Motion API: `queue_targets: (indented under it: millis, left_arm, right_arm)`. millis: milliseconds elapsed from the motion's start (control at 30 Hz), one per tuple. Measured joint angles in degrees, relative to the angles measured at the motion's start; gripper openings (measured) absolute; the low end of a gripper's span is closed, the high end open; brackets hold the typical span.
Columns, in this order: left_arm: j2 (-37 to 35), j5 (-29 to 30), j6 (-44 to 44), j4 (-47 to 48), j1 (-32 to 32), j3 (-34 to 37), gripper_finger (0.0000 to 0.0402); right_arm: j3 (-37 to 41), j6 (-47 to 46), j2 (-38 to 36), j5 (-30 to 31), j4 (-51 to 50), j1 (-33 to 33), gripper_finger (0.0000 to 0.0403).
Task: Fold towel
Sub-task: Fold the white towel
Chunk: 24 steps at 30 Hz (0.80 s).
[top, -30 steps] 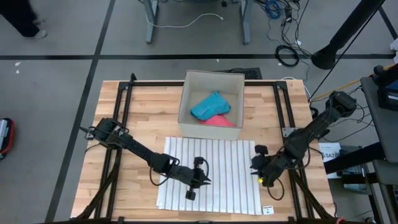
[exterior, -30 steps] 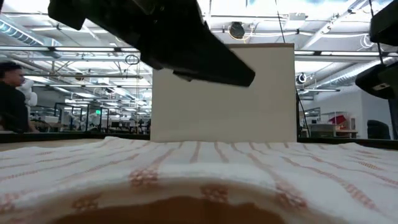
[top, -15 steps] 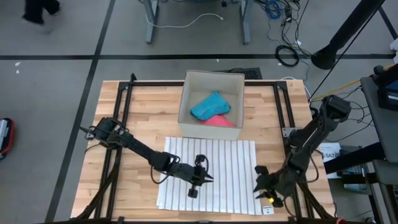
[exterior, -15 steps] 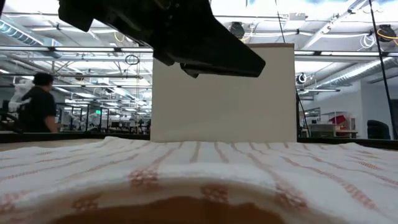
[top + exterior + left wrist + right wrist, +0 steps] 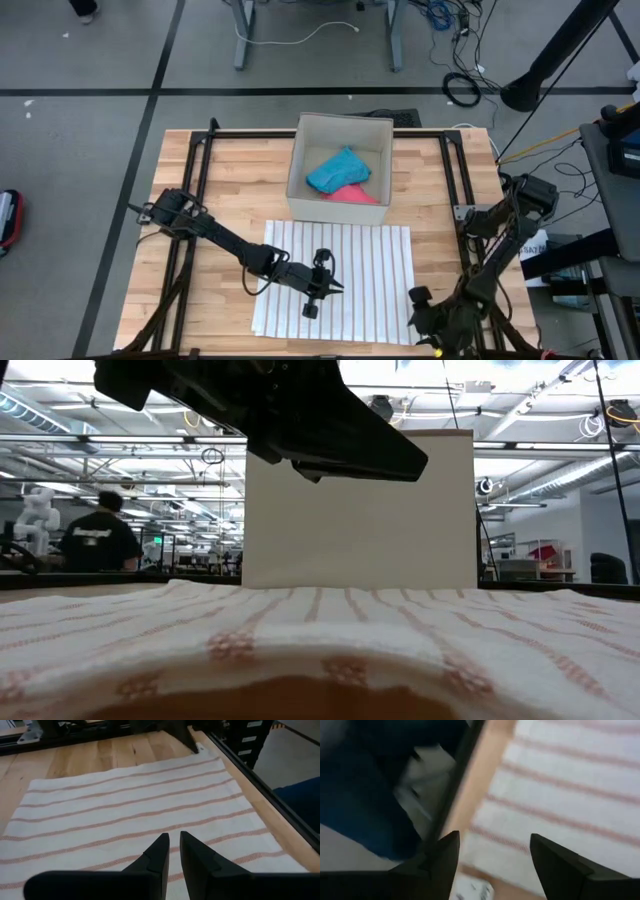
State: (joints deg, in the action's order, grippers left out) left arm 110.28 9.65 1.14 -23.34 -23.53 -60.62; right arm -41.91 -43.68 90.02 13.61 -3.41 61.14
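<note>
- The right pincer (image 5: 428, 312) hovers at the towel's corner toward five o'clock on the surface, in the high view. Its fingers (image 5: 445, 857) stand wide apart in the right wrist view and hold nothing; I judge that spread is meant to take in a hem of cloth.
- The left pincer (image 5: 318, 294) sits over the towel's middle, a little toward six o'clock. Its fingers (image 5: 159, 852) are drawn narrow, with only a thin gap between them, and nothing is caught there (the cloth under them lies flat and unpinched).
- Placed so, the left arm looks set to steady the cloth or simply to wait, while the right goes for a corner; that is my reading only.
- The towel (image 5: 340, 285), white with thin reddish stripes, lies spread flat and unfolded on the wooden surface (image 5: 230, 180), roughly central and toward six o'clock. No fold is yet made, so the task looks to be at its start.
- From the low view the towel's near edge (image 5: 330, 660) humps up slightly off the surface, which may offer a purchase.
- A cardboard box (image 5: 340, 125) stands at twelve o'clock, just beyond the towel's far edge, holding a blue cloth (image 5: 338, 168) and a pink cloth (image 5: 352, 194); likely a store for other pieces.
- A person (image 5: 98, 540) stands in the room beyond the surface, well apart.
</note>
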Motion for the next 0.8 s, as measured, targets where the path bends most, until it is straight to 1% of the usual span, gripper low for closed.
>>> queue_targets:
  millis: [100, 233, 333, 500, 600, 667, 733, 767, 800]
  left_arm:
    - [0.0, -0.04, 0.25, -1.01, 0.0, 0.0, 0.0053]
    - [0.0, -2.28, -0.06, -3.64, -0.19, 0.0, 0.0053]
    - [0.0, -4.27, -1.08, -5.49, -0.28, 0.0, 0.0053]
    - [0.0, -4.54, -1.71, -7.25, -0.3, -0.02, 0.0053]
    - [-0.02, -4.54, -1.74, -7.97, -0.28, -0.02, 0.0053]
    - [-0.02, -4.54, -1.74, -8.68, -0.28, -0.02, 0.0053]
    - [-0.02, -4.54, -1.81, -9.44, -0.46, -0.02, 0.0053]
    - [-0.02, -4.54, -2.01, -9.73, -0.51, -0.02, 0.0053]
    - [-0.02, -4.56, -2.22, -10.04, -0.57, -0.02, 0.0053]
  right_arm:
    - [-2.52, 1.26, 3.11, 0.92, -5.47, 1.33, 0.0226]
    - [-4.99, 3.41, 7.62, 1.77, -6.91, 2.21, 0.0206]
    - [-7.05, 3.96, 10.05, 3.83, -9.08, 2.21, 0.0192]
    - [-8.21, 5.38, 11.42, 5.85, -9.71, 2.16, 0.0161]
    - [-8.26, 5.22, 11.45, 6.36, -10.42, 1.6, 0.0122]
    - [-8.26, 5.46, 11.45, 6.5, -10.88, 1.17, 0.0082]
    - [-8.18, 6.75, 11.19, 6.58, -11.3, 0.83, 0.0031]
    - [-8.14, 7.52, 10.78, 6.43, -11.59, 0.74, 0.0017]
    - [-8.08, 8.0, 10.26, 6.22, -11.92, 0.67, 0.0011]
